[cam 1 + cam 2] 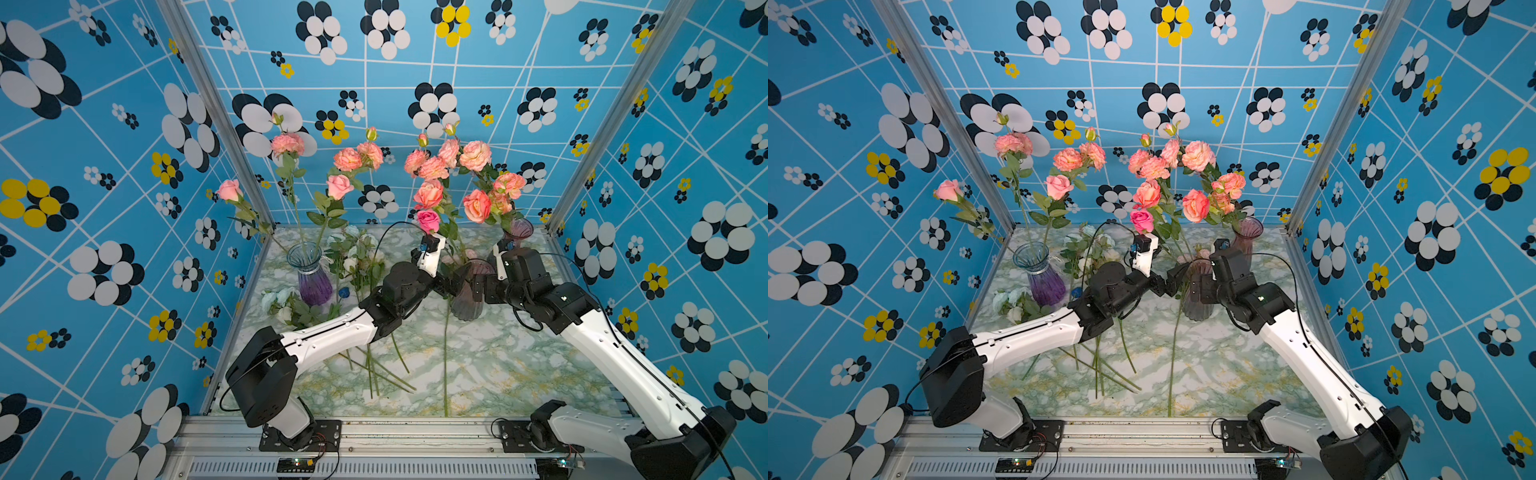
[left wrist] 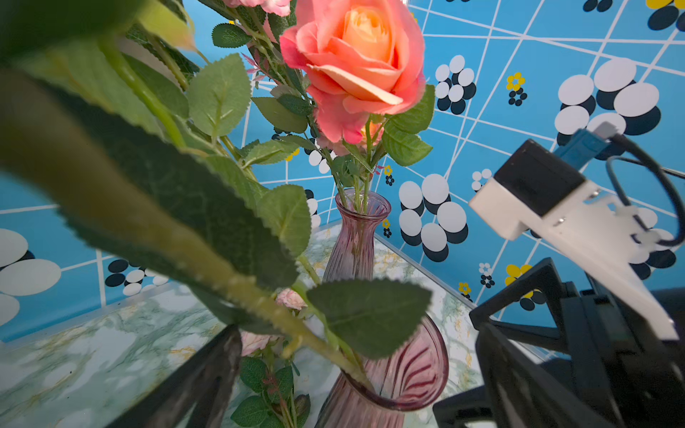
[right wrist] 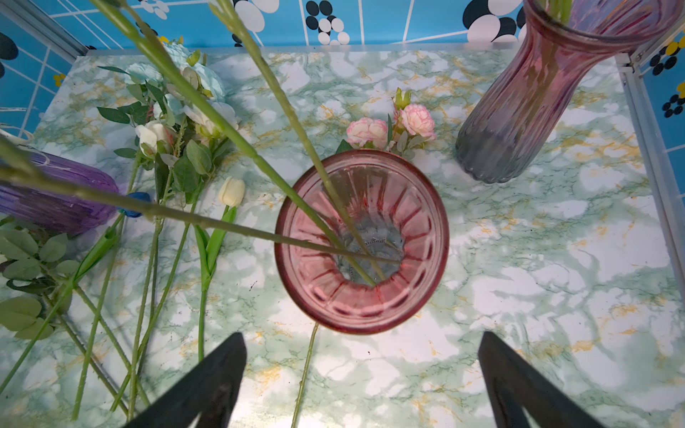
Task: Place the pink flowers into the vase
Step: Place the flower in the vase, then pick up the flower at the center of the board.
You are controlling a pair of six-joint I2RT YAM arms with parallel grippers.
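L gripper (image 2: 356, 333) jaws spread wide, a stem (image 2: 222, 274) between them unclamped; R gripper (image 3: 361, 335) also spread, empty, over the pink vase (image 3: 333, 302). Three pink flowers (image 1: 428, 194) stand w/ stems in that vase; another pink sprig (image 3: 389, 128) lies on table (image 3: 519, 296) beside it.

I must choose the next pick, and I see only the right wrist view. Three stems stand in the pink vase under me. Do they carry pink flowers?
Observer: Yes. In both top views pink roses top them, above the near pink vase.
Operator: Does the left end effector hold one?
Observer: No. In the left wrist view the left end effector is open; the stem before it leans free.
Operator: And the purple vase?
Observer: In a top view the purple vase holds more pink blooms.
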